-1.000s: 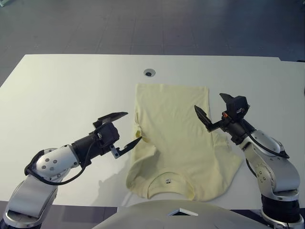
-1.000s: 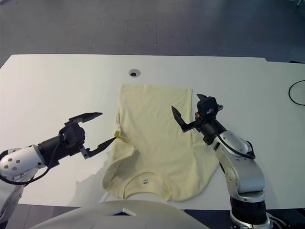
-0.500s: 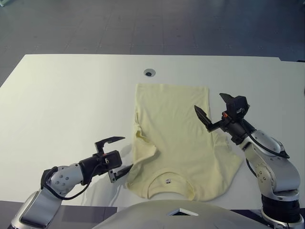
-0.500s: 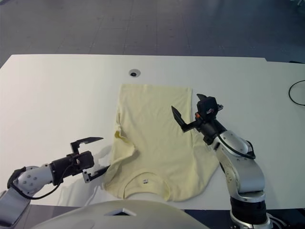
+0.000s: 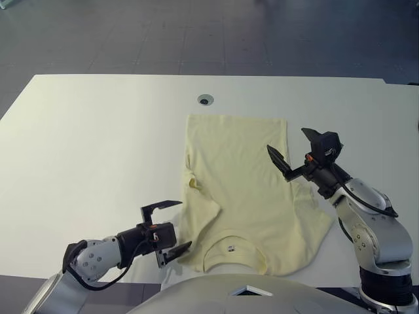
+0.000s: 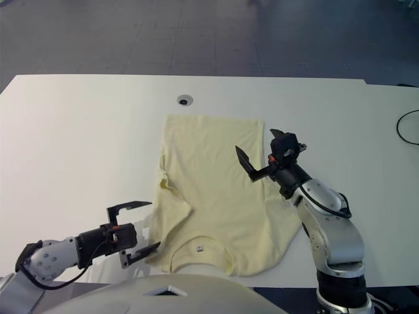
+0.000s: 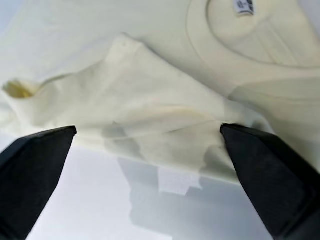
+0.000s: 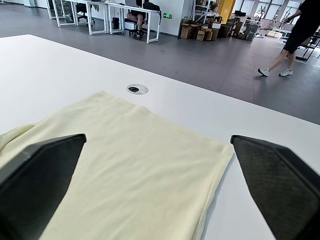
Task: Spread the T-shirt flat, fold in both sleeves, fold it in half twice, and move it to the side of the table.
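A pale yellow T-shirt (image 5: 239, 183) lies on the white table (image 5: 91, 131), collar (image 5: 230, 252) toward me, hem at the far end. Only the left sleeve looks folded in; it bunches into a small fold (image 5: 192, 183). My left gripper (image 5: 171, 227) is open, low at the near table edge, just left of the shirt's near-left shoulder (image 7: 150, 105), nothing between its fingers (image 7: 35, 175). My right gripper (image 5: 298, 152) is open above the shirt's right edge, empty, with the hem area (image 8: 150, 145) ahead of it.
A round cable grommet (image 5: 205, 99) sits in the table just beyond the hem. Bare table spreads wide to the left and behind the shirt. A dark cable (image 6: 407, 127) loops at the right edge of the table.
My left gripper has dropped from beside the left sleeve fold back toward the near table edge, ending by the near-left shoulder, still open. The right arm has stayed put, but the shirt's left sleeve has shifted a little inward.
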Robot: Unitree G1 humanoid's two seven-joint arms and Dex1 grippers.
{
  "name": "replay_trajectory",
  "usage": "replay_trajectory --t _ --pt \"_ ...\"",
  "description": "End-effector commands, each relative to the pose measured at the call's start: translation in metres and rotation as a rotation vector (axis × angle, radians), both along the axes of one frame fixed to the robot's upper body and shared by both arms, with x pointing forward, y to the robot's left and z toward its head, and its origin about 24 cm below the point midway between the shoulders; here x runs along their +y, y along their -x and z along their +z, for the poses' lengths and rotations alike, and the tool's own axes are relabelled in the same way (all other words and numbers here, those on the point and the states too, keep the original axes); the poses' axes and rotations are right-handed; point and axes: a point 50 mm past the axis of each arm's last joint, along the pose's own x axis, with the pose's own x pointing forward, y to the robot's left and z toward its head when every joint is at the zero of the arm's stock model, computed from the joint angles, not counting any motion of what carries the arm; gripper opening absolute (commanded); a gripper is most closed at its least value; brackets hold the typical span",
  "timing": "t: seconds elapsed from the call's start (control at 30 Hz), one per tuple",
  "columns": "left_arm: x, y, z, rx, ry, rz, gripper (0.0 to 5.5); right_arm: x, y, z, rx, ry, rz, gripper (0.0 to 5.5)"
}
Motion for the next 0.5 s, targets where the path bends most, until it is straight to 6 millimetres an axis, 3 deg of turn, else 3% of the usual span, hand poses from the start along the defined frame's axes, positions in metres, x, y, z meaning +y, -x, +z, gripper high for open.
replay_trajectory --t 0.03,0.27,0.5 --pt "0.005 0.009 -0.017 0.077 -0.07 -0.011 5.36 -0.002 0.001 0.001 -0.002 0.011 0.001 5.4" --pt "0.011 -0.001 -0.011 0.017 -0.092 -0.007 5.36 -0.008 0.006 0.005 0.034 -0.027 -0.015 5.4" --pt "0.011 -0.01 0.017 -0.033 0.019 0.052 5.36 -0.035 0.026 0.006 0.215 -0.089 -0.111 5.4"
